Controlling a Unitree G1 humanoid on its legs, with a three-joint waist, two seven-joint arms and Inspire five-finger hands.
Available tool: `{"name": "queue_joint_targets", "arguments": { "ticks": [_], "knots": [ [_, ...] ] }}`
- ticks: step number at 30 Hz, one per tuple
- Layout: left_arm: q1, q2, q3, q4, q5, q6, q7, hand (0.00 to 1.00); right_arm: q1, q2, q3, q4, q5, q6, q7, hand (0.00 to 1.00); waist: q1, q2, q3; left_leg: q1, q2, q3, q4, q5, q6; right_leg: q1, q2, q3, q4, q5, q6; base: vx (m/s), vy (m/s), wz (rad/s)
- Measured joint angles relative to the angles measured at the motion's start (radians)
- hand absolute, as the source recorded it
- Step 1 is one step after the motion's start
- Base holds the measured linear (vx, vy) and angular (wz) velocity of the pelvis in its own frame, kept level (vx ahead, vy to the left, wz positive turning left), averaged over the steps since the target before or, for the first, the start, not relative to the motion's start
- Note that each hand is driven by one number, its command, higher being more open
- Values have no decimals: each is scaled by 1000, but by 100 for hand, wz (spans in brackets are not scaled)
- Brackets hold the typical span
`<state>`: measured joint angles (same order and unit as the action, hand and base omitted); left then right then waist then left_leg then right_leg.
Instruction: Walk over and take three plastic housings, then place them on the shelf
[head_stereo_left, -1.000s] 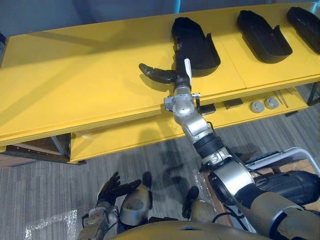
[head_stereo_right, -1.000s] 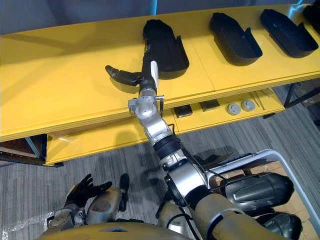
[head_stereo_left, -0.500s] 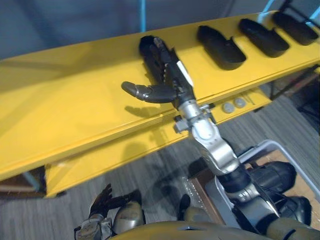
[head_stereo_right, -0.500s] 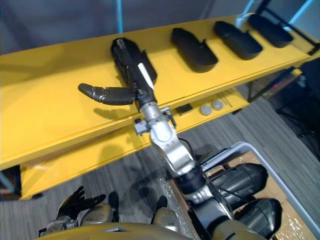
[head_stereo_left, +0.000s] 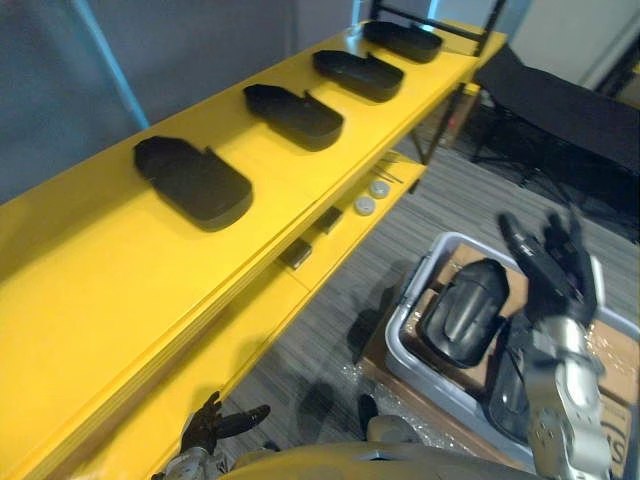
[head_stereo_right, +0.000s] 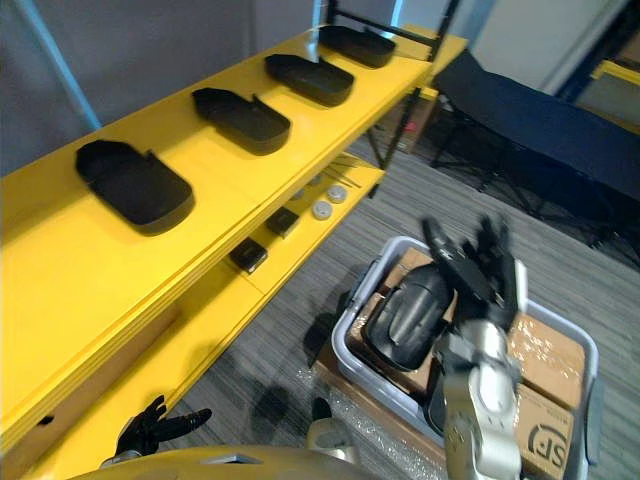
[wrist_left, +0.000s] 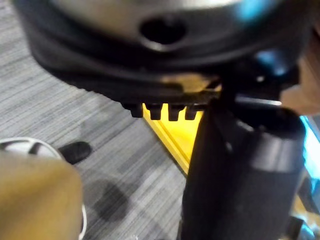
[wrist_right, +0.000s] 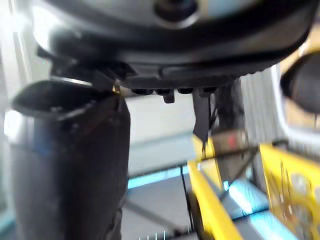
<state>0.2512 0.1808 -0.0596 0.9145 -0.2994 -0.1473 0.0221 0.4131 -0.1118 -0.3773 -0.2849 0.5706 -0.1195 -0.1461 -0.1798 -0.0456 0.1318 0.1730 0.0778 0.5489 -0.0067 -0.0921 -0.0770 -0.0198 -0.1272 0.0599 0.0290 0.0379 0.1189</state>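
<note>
Several black plastic housings lie in a row on the yellow shelf (head_stereo_left: 90, 260); the nearest (head_stereo_left: 195, 182) is at the left, then another (head_stereo_left: 295, 112), and more (head_stereo_left: 357, 73) run toward the far end. A glossy black housing (head_stereo_left: 465, 310) rests in the grey bin (head_stereo_right: 350, 312) on the floor at the right. My right hand (head_stereo_left: 555, 265) hovers over that bin, open with fingers spread and holding nothing. My left hand (head_stereo_left: 215, 425) hangs low near the floor, fingers relaxed and empty.
The shelf's lower level holds two round discs (head_stereo_left: 366, 205) and small black blocks (head_stereo_left: 297, 255). Cardboard boxes (head_stereo_right: 545, 375) sit in and under the bin. A black cot (head_stereo_left: 560, 110) stands beyond the shelf's far end on the grey carpet.
The camera has swung to the right. My right hand has come off the housing on the shelf and now hovers open over the bin. The left hand stays low.
</note>
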Motion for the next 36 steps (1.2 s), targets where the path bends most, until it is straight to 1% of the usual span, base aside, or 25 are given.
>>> {"name": "queue_joint_targets", "arguments": {
  "ticks": [4, 6, 7, 8, 10, 11, 12, 13, 14, 15, 16, 17, 19, 21, 22, 23, 24, 25, 27, 28, 29, 32, 33, 34, 36],
  "knots": [
    [4, -17, -6, -1, 79, 39, -27, 100, 120, 72, -66, 0, 68, -116, 9, 100, -76, 17, 2, 47, 12, 92, -15, -11, -16, -12, 35, 80, 1, 3, -7, -17, -47, -67],
    [0, -28, -25, -1, 109, 38, -36, 100, 142, 81, -64, -3, 151, -173, 35, 100, -99, 22, 2, 64, 14, 125, -11, -21, -24, -14, 48, 115, 1, 5, -6, -30, -36, -60],
    [-11, -33, -49, -2, 113, 37, -37, 100, 149, 87, -58, -7, 191, -192, 70, 100, -100, 24, 3, 68, 14, 133, 12, -34, -24, -27, 55, 140, 2, 7, -5, -36, -36, -60],
    [-13, -39, -57, -8, 115, 34, -39, 100, 147, 86, -43, -12, 218, -191, 108, 100, -98, 25, 2, 55, 12, 102, 53, -55, -21, -40, 64, 163, 3, 10, -3, -28, -58, -84],
    [-21, -35, -79, -24, 118, 27, -37, 100, 105, 52, 65, -23, 232, -166, 198, 100, -78, 32, 5, -24, 22, -154, 203, -136, 33, -74, 85, 253, 13, 25, -13, -5, -77, -114],
    [-28, -34, -85, -26, 123, 25, -30, 100, 84, 31, 102, -22, 233, -151, 217, 100, -67, 33, 13, -39, 21, -217, 238, -165, 44, -84, 95, 280, 18, 28, -15, -31, -16, -127],
    [-40, -35, -100, -40, 157, 21, -13, 100, 27, -24, 174, -4, 233, -130, 238, 100, -41, 50, 24, -67, 19, -330, 293, -221, 45, -106, 120, 319, 41, 31, -10, -108, 69, -101],
    [-59, -34, -124, -43, 188, 21, -1, 100, -32, -65, 225, 28, 230, -125, 245, 100, -28, 63, 32, -84, 17, -389, 329, -263, 32, -127, 138, 338, 68, 30, -8, -167, 125, -81],
    [-106, -27, -154, -43, 220, 23, 3, 100, -112, -94, 294, 64, 226, -124, 240, 100, -15, 62, 39, -123, 4, -397, 391, -289, 46, -154, 134, 349, 101, 25, -5, -223, 169, -28],
    [-144, -22, -180, -44, 233, 24, 1, 100, -153, -102, 331, 66, 221, -124, 218, 100, -6, 53, 53, -149, -7, -400, 425, -301, 53, -168, 125, 353, 116, 25, -3, -214, 156, -1],
    [-168, -21, -192, -47, 233, 26, 1, 100, -183, -107, 353, 65, 219, -124, 198, 100, 6, 55, 58, -162, -17, -403, 445, -305, 57, -176, 117, 357, 122, 27, 0, -222, 164, 13],
    [-209, -21, -213, -53, 232, 43, 1, 100, -235, -110, 387, 65, 180, -121, 134, 100, 17, 39, 71, -186, -36, -408, 481, -310, 67, -185, 98, 361, 124, 40, 19, -189, 167, 11],
    [-214, -20, -224, -57, 227, 59, 3, 100, -257, -104, 400, 47, 160, -106, 72, 100, 17, 24, 81, -194, -43, -401, 509, -315, 76, -185, 90, 362, 118, 62, 25, -135, 152, -13],
    [-195, -18, -240, -60, 226, 67, 21, 100, -227, -77, 396, 3, 162, -104, 50, 100, 17, 16, 87, -188, -44, -375, 507, -316, 80, -183, 89, 338, 84, 128, 9, -81, 123, -57],
    [-186, -17, -238, -62, 228, 68, 32, 100, -204, -46, 389, -22, 163, -104, 54, 100, 18, 14, 98, -183, -39, -361, 492, -303, 103, -178, 89, 294, 27, 208, -35, -52, 77, -70],
    [-181, -18, -235, -66, 228, 69, 38, 100, -193, -33, 386, -25, 165, -104, 60, 100, 22, 19, 102, -184, -22, -345, 474, -291, 118, -164, 88, 282, -26, 262, -73, -112, 22, -89],
    [-177, -25, -216, -86, 227, 75, 41, 100, -183, -20, 383, -24, 189, -98, 69, 100, 26, 23, 117, -182, -3, -306, 442, -266, 124, -190, 96, 192, 76, 185, -107, -101, -2, -75],
    [-175, -24, -204, -125, 224, 91, 43, 100, -184, -14, 379, -19, 190, -89, 75, 100, 38, 30, 122, -182, 16, -280, 418, -242, 128, -222, 94, 112, 235, 81, -120, -116, 4, -69],
    [-168, -15, -196, -193, 211, 112, 46, 100, -219, -10, 399, 12, 180, -101, 80, 100, 71, 57, 139, -189, 64, -260, 422, -231, 121, -225, 72, 42, 428, -11, -143, -95, 10, -56],
    [-163, -6, -197, -214, 205, 113, 52, 100, -267, -10, 437, 63, 176, -112, 75, 100, 87, 61, 139, -195, 93, -246, 422, -223, 111, -215, 32, 16, 514, -27, -161, -107, -29, -55],
    [-163, 2, -196, -218, 196, 112, 52, 100, -289, -10, 460, 83, 159, -112, 63, 100, 97, 63, 140, -201, 109, -239, 423, -219, 104, -212, 8, 8, 542, -31, -169, -99, -99, -52],
    [-163, 32, -197, -224, 193, 105, 28, 100, -347, 9, 579, 117, 93, -110, -14, 100, 153, 60, 140, -238, 181, -227, 413, -179, 54, -191, -120, -11, 577, -29, -175, -88, -223, -35],
    [-160, 35, -198, -227, 193, 105, 23, 100, -350, 17, 591, 117, 76, -108, -24, 100, 155, 58, 139, -239, 192, -224, 407, -170, 41, -190, -141, -10, 575, -28, -175, -39, -303, -26],
    [-137, 39, -201, -229, 190, 106, 9, 100, -349, 35, 597, 115, 29, -105, -43, 100, 153, 57, 138, -239, 215, -220, 398, -155, 16, -189, -170, -2, 562, -28, -174, -17, -355, -24],
    [-126, 54, -215, -229, 148, 109, -6, 100, -338, 42, 592, 115, -13, -104, -78, 100, 150, 48, 133, -238, 252, -216, 388, -128, -31, -203, -179, 21, 532, -18, -158, 0, -416, -23]
  ]
}}
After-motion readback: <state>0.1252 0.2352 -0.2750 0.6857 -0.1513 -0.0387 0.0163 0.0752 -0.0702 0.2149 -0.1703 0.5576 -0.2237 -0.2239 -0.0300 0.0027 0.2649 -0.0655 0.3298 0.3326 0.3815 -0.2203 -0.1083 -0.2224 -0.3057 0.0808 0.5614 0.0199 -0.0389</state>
